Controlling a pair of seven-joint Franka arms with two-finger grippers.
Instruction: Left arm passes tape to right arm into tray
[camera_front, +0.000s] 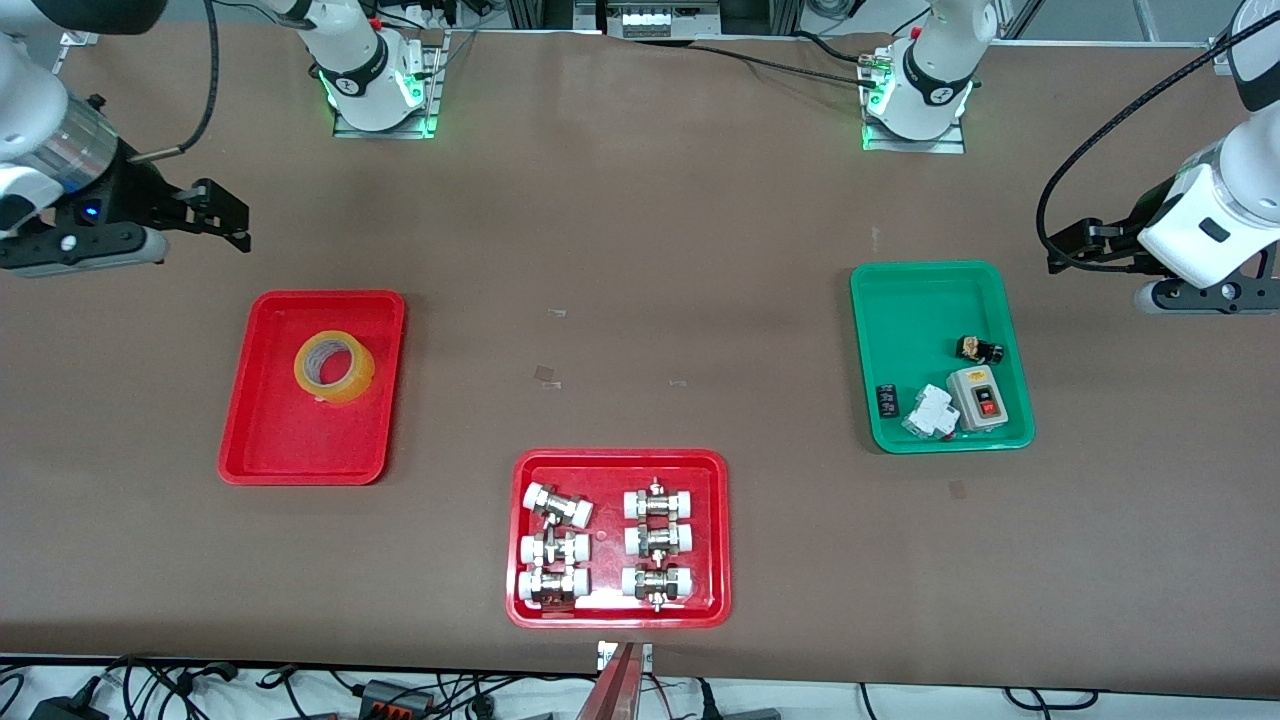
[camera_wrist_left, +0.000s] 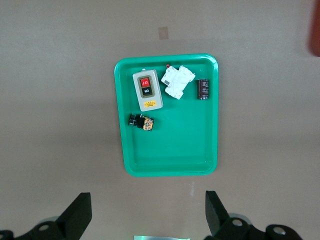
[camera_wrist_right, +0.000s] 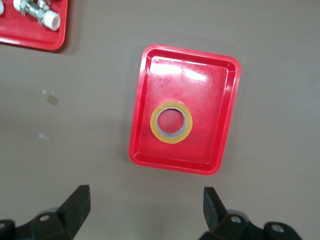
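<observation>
While the yellow translucent tape roll (camera_front: 334, 367) lies flat in the plain red plastic tray (camera_front: 290, 450), right gripper (camera_wrist_right: 145, 210) above the brown surface (camera_front: 640, 250) beside it, fingers wide, left gripper (camera_wrist_left: 148, 212) near the green tray (camera_front: 905, 300), fingers wide.

left gripper (camera_wrist_left: 145, 217): raised, jaws wide | right gripper (camera_wrist_right: 145, 215): raised, jaws wide, seemingly empty

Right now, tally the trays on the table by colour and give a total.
Red trays: 2, the plain tray holding the tape, and the tray of pipe fittings
Green trays: 1, the green tray
Total: 3
</observation>
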